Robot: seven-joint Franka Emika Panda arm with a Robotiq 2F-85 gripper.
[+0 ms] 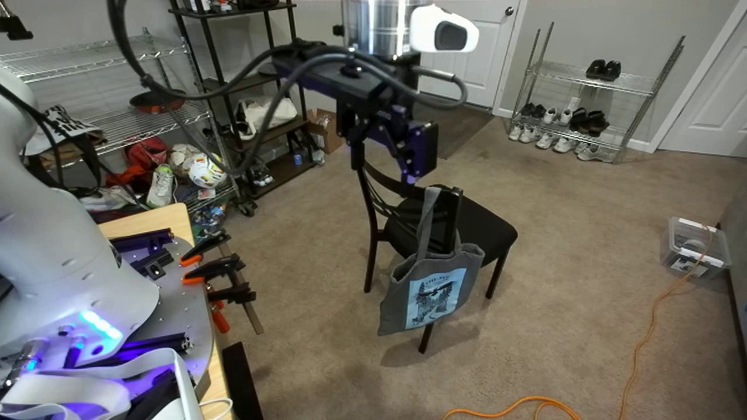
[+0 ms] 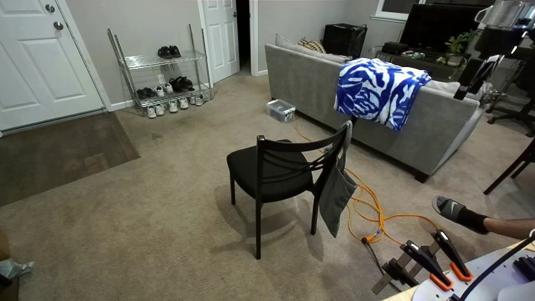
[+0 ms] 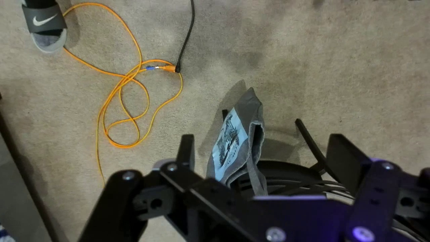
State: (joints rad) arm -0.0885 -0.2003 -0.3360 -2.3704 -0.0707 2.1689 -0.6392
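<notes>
Found hand (image 3: 264, 149) higher than chair (image 2: 273, 186), spread apart and empty. Noted bag (image 1: 433, 293) hung from chair's back; judged light, soft, liable to swing, best held by strap (image 1: 426, 221).

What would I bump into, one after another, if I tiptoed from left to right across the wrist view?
First the grey sandal, then the loopy orange cord, then the black cord, then the grey bag, then the chair leg to the right of it.
</notes>
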